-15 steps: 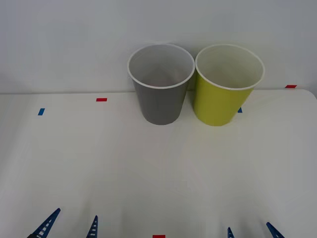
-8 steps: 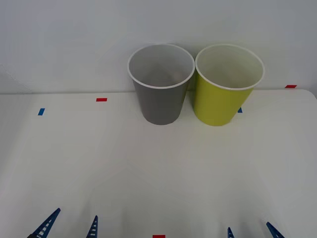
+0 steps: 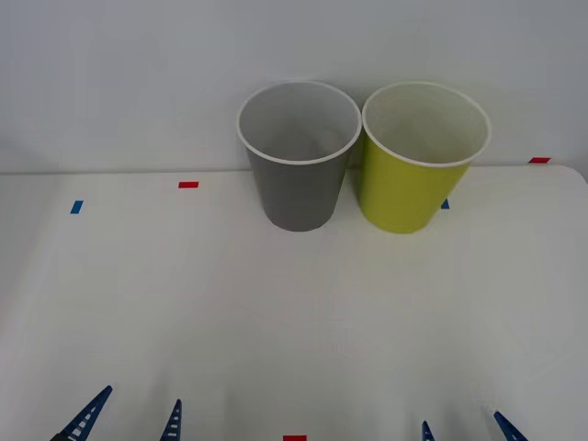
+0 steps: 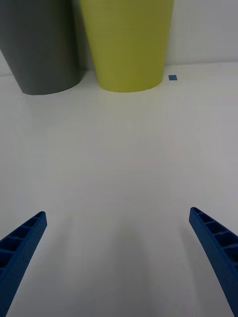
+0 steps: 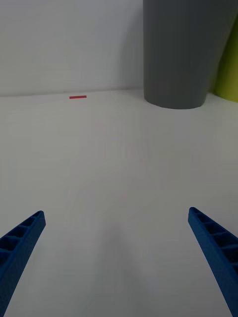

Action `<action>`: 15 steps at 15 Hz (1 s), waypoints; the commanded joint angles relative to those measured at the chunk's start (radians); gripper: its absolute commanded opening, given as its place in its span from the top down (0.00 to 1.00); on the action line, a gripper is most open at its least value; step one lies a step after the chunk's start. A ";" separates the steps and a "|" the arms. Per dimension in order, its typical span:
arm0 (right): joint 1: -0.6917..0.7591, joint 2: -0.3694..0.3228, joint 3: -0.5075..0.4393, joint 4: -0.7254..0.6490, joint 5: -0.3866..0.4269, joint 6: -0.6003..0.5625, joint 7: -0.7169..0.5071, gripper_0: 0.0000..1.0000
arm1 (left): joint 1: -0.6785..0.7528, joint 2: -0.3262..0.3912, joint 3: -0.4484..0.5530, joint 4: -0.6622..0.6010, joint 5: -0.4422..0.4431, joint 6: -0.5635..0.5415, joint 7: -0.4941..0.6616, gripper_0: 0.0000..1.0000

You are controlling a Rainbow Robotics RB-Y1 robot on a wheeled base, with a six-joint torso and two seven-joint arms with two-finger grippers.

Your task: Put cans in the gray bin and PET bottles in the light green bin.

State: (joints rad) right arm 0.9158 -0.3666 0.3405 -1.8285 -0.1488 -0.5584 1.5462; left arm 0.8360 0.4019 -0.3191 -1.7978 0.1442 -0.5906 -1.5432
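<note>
2 tall tapered paper-cup-style bins are standing upright side by side at the far edge of a white table (image 3: 184, 303), against a plain pale wall. The gray bin (image 3: 298, 156) is sitting on the robot's left, and the light green bin (image 3: 421, 158) is sitting just beside it on the right, their white rims close together or perhaps touching. Both are showing pale insides, and the bottom of each is too dim to tell whether anything is lying inside. No can or PET bottle is lying on the tabletop. Small red and blue tape marks are dotting the table, including a red tape mark (image 3: 188, 185) left of the gray bin. The left gripper (image 3: 130, 418) is hovering low at the near edge, well apart from the bins, its 2 blue ribbed fingers spread wide and gripping nothing. The right gripper (image 3: 464, 427) is hovering likewise at the near edge on the right, its jaws also spread and carrying nothing. With nothing on the table to pick up, sorting appears either finished or waiting for an item. The likely risk from here is an arm reaching forward and nudging a bin: both look light and tall, so a glancing touch could tip 1 into the other.
</note>
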 commanded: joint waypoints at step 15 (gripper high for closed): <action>0.000 0.000 0.000 0.000 0.000 0.000 0.000 0.00 | 0.000 0.000 0.000 0.000 0.000 0.000 0.000 0.00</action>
State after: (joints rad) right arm 0.9158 -0.3666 0.3405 -1.8285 -0.1488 -0.5584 1.5462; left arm 0.8360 0.4019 -0.3191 -1.7978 0.1442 -0.5906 -1.5432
